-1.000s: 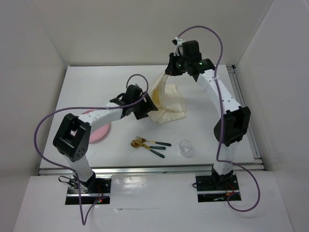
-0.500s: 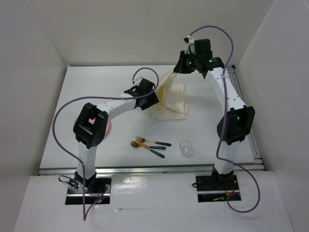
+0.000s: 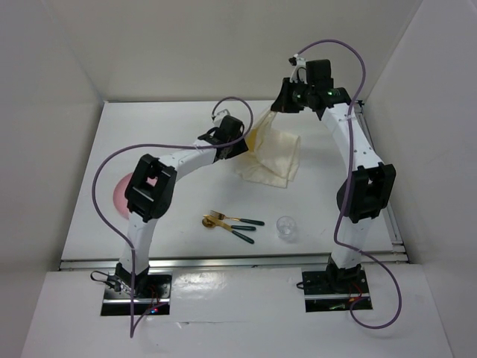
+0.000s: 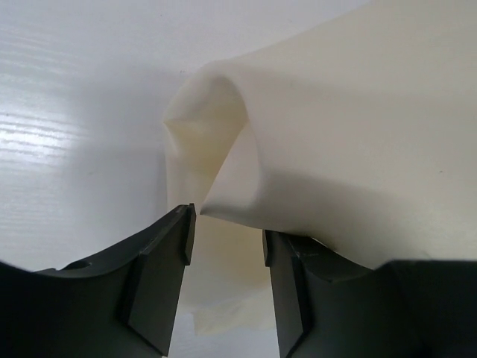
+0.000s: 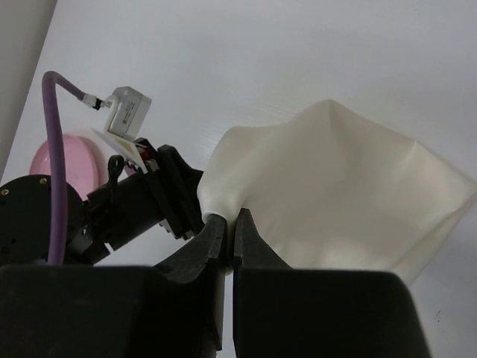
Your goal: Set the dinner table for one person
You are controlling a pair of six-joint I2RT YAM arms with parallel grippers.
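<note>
Step in hand: spreading the cloth (image 3: 272, 153) over the table (image 3: 149, 127), which lies beneath both arms. The right pincer (image 5: 229, 224), raised at the far side, is clenched on a cloth corner. The left pincer (image 4: 227, 231), arm stretched forward, stands released astride a fold. Next, you should close it there and draw the cloth flat.

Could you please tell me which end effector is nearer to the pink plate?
Left. The left end effector sits at the cream cloth's left edge, right of and beyond the pink plate. The right end effector pinches the cloth's raised corner, farther right and back.
</note>
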